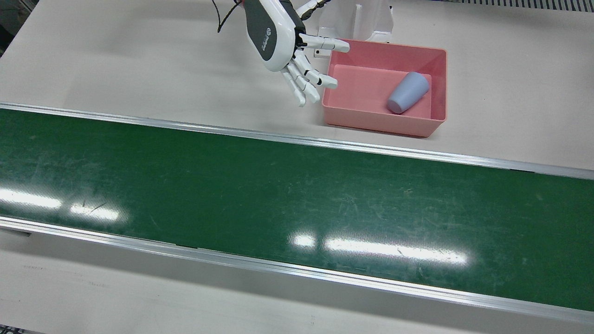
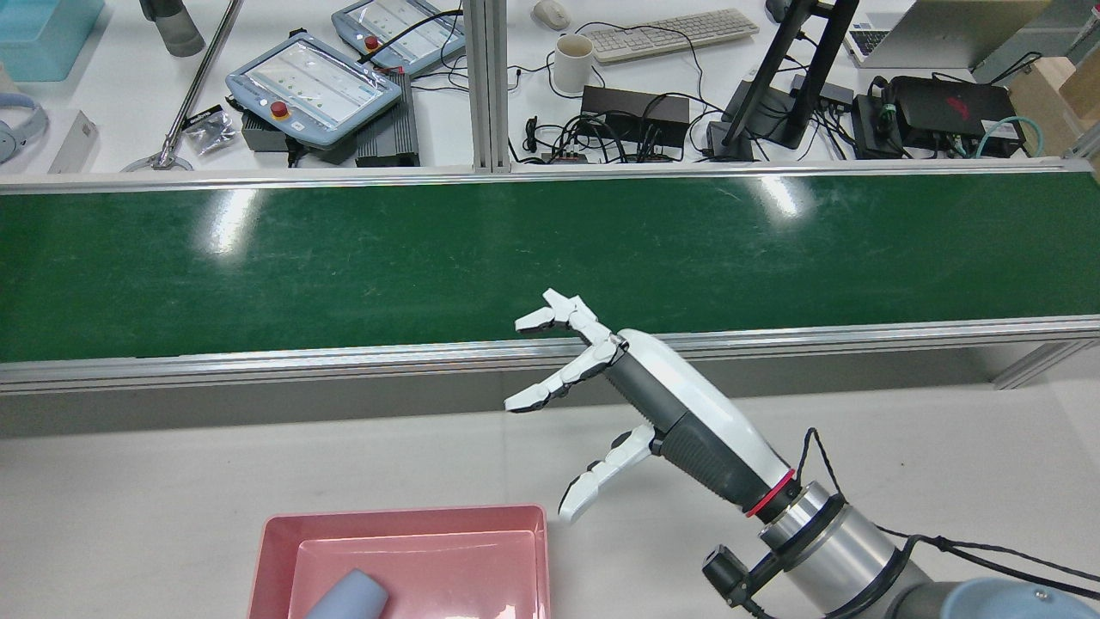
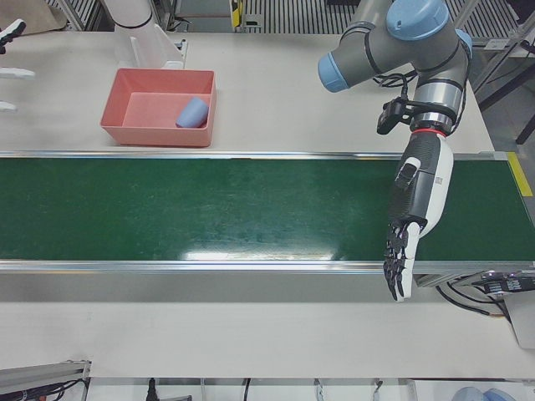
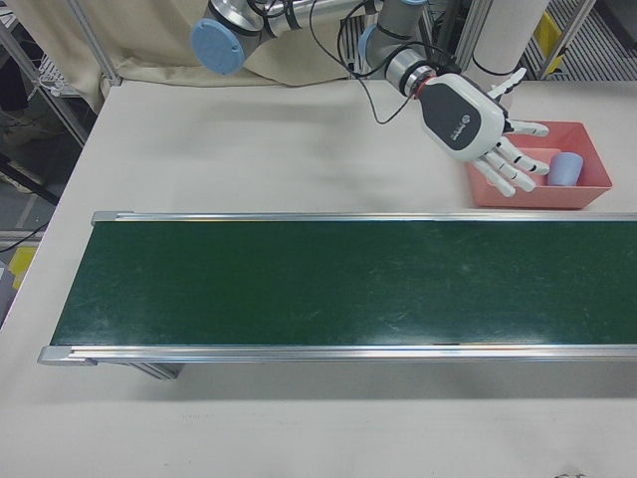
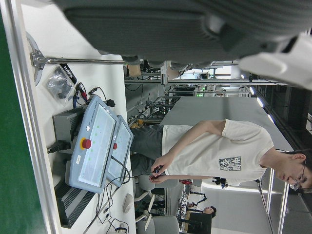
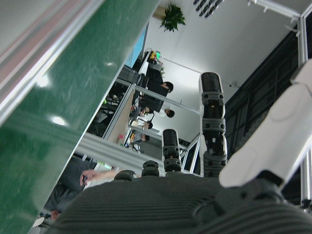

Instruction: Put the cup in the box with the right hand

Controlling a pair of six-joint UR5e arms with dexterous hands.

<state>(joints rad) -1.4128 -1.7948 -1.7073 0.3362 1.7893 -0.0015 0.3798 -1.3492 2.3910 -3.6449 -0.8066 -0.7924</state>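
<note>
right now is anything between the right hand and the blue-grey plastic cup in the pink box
Only the near wall of the pink plastic box. The blue-grey plastic cup already lies on its side inside it, and the open right hand hovers beside the box, holding nothing.

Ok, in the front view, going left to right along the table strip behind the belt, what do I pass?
right hand → near wall of the pink box → blue cup lying on its side inside → far wall of the box.

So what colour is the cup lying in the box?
The cup is pale blue-grey, lying on its side in the pink box. The front view shows it best.
</note>
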